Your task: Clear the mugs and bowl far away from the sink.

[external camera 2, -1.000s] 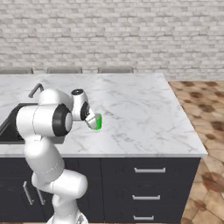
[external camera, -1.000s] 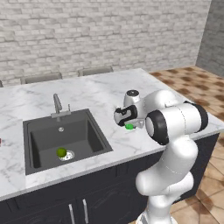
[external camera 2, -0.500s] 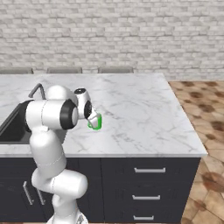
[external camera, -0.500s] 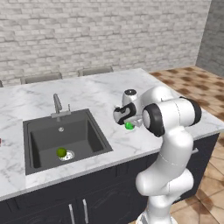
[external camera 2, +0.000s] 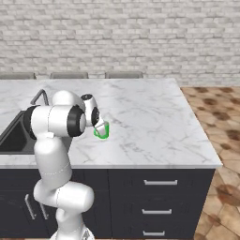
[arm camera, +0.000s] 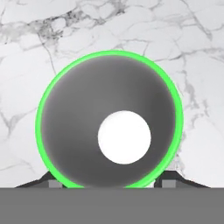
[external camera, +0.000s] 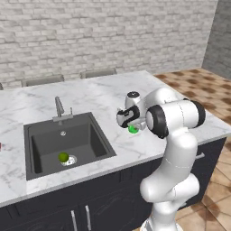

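The bright green mug (arm camera: 109, 118) stands upright between my two fingertips (arm camera: 49, 182), its grey inside facing the hand camera. My gripper (external camera: 130, 122) is shut on the green mug, just at the marble counter (external camera: 113, 97), a short way right of the dark sink (external camera: 45, 137). From the right base, the mug (external camera 2: 102, 131) sits under the gripper (external camera 2: 99, 126). A thin red sliver (external camera: 0, 145) at the counter's far left edge could be the bowl; I cannot tell. The navy-rimmed mug is out of view.
A small green fruit (external camera: 63, 157) lies by the drain in the sink, with the slim faucet (external camera: 58, 107) behind the basin. Marble stretches to the right of the mug (external camera 2: 154, 122) up to the counter's end. A brick wall stands behind.
The arm's elbow has lifted and swung a little. The hand and the green mug have stayed in about the same spot.
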